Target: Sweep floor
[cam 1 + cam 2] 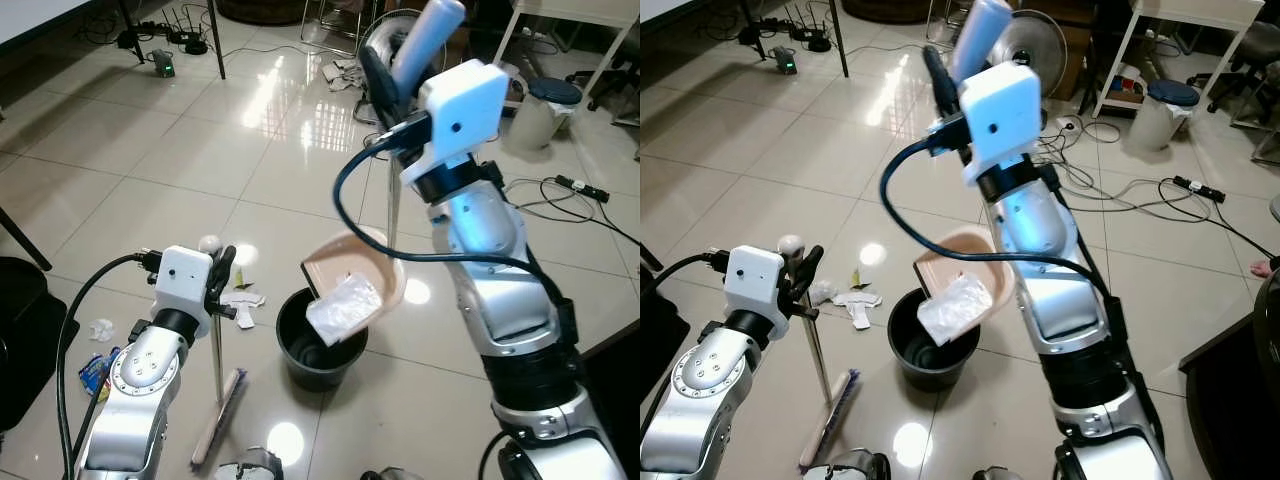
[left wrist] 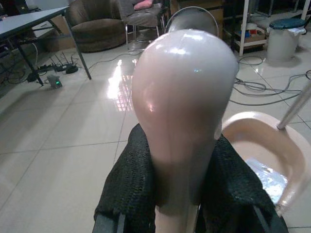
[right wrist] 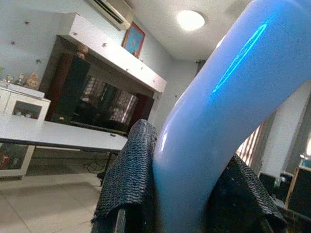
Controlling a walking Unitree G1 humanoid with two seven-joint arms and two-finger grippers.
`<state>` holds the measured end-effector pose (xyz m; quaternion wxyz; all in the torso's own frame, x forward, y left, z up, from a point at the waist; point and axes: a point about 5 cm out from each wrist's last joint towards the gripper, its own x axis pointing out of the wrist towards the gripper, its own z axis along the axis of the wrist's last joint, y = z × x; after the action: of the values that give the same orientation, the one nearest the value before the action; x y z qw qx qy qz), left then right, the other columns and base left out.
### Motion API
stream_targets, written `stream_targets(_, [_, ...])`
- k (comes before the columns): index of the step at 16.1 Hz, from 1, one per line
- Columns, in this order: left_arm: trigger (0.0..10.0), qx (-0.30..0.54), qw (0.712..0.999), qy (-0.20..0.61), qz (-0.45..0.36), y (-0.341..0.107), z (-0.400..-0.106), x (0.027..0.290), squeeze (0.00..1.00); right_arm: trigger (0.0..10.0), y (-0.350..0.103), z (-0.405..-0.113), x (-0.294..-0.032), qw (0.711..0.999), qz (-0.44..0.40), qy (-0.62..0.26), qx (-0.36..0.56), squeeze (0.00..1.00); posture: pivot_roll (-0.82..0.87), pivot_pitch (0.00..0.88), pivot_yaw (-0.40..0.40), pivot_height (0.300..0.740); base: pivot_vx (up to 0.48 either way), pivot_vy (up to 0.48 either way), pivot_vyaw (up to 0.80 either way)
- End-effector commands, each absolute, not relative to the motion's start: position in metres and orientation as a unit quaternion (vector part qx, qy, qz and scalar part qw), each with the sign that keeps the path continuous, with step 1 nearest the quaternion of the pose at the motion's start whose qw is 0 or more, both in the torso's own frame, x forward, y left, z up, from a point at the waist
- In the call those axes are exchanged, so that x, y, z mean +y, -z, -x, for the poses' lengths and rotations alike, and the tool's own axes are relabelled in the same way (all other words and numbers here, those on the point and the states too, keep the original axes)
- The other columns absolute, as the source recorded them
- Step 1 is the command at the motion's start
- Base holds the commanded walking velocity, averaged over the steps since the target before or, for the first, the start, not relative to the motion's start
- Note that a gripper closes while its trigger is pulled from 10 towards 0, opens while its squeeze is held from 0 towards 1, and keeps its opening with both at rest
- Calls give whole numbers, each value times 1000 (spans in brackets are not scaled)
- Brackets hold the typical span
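Glossy pale tiled floor (image 1: 140, 150) spreads under the robot, reflecting ceiling lights. At far left lie scraps: one blue wrapper (image 1: 95, 372) and a small white scrap (image 1: 101, 328). The left gripper (image 1: 218, 282), its two black woven-textured fingers (image 2: 129, 189) closed tight, clasps the rounded pale knob of a broom (image 1: 218, 385) with a thin metal pole; the broom stands upright, its long brush head resting on the floor. Just beside it lie crumpled white paper scraps (image 1: 241, 302). Next comes one round black plastic bucket (image 1: 320, 340) standing on the floor. Above its rim tilts a beige plastic dustpan (image 1: 355, 270) on a thin metal pole, with a crinkled clear plastic bag (image 1: 342, 308) sliding at its lip over the bucket's mouth. The right gripper (image 1: 395, 65), raised high, has its two black fingers (image 3: 131, 170) clamped around the dustpan's smooth light-blue handle (image 1: 428, 40). Farther right, black cables (image 1: 560, 200) trail across the tiles, near one white bin with a blue lid (image 1: 545, 110).
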<state>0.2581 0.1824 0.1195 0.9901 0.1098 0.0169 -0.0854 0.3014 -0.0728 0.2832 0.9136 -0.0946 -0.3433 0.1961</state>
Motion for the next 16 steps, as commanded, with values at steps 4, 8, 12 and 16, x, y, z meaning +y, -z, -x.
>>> stream_targets(4, [10000,-2,989,87,-118,-129,-259,179,0,10000,-284,-287,-45,879,124,-245,-390,0,151,117,-27,740,0,0,0])
stream_targets(8, [10000,0,989,87,-118,-128,-259,179,0,10000,-275,-285,-35,853,202,-282,-390,0,147,116,-29,740,0,0,0])
stream_targets(12, [10000,1,989,88,-116,-128,-259,178,0,10000,-270,-291,-42,850,241,-271,-381,0,143,117,-25,740,0,0,0])
stream_targets(16, [10000,2,989,90,-118,-127,-260,178,0,10000,-271,-296,-48,861,235,-248,-376,0,143,116,-24,740,0,0,0])
